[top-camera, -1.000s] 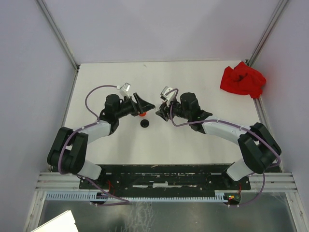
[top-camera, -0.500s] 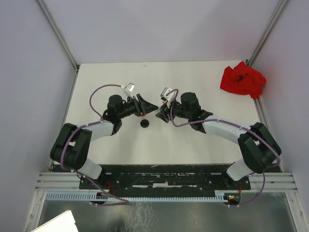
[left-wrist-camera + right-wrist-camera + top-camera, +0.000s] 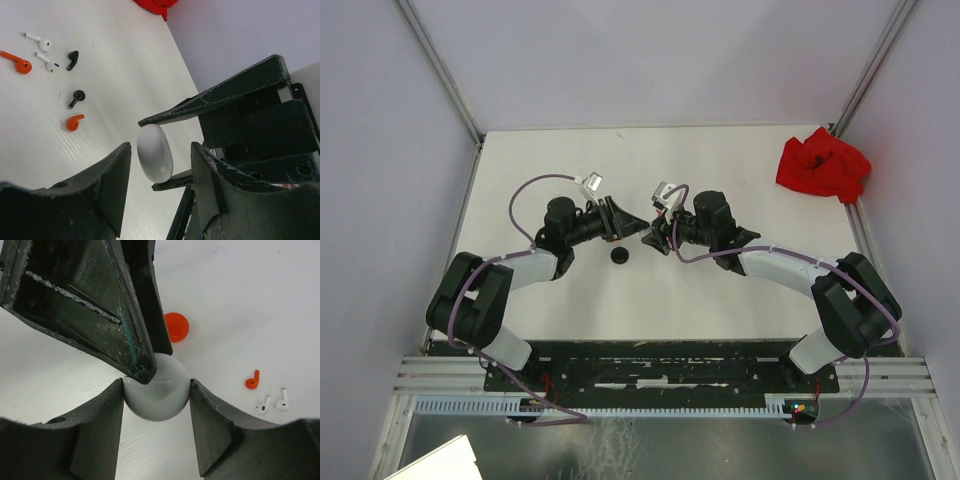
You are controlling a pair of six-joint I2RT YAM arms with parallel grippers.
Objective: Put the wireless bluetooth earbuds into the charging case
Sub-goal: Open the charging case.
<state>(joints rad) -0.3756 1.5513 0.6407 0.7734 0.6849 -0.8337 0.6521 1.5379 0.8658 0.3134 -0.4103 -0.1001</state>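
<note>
A round white charging case (image 3: 157, 399) hangs above the table, and my right gripper (image 3: 156, 390) is shut on its two sides. My left gripper (image 3: 160, 147) faces it from the other way. Its fingers (image 3: 112, 180) stand either side of the case (image 3: 155, 152) with a gap on each side, so it is open. In the top view the two grippers (image 3: 623, 222) (image 3: 653, 236) meet nose to nose mid-table. Several earbuds lie loose on the table: white (image 3: 41, 44), black (image 3: 73, 59) and red (image 3: 74, 121). A red one (image 3: 252, 381) and two white ones (image 3: 263, 405) show in the right wrist view.
A round red case (image 3: 176, 326) lies on the table just beyond the held case. A round black case (image 3: 619, 255) sits just in front of the grippers. A crumpled red cloth (image 3: 823, 165) lies at the far right corner. Grey walls close in the white table (image 3: 720, 300).
My left gripper has moved right, up to the case in the right gripper, and its jaws have narrowed. The right arm has barely moved.
</note>
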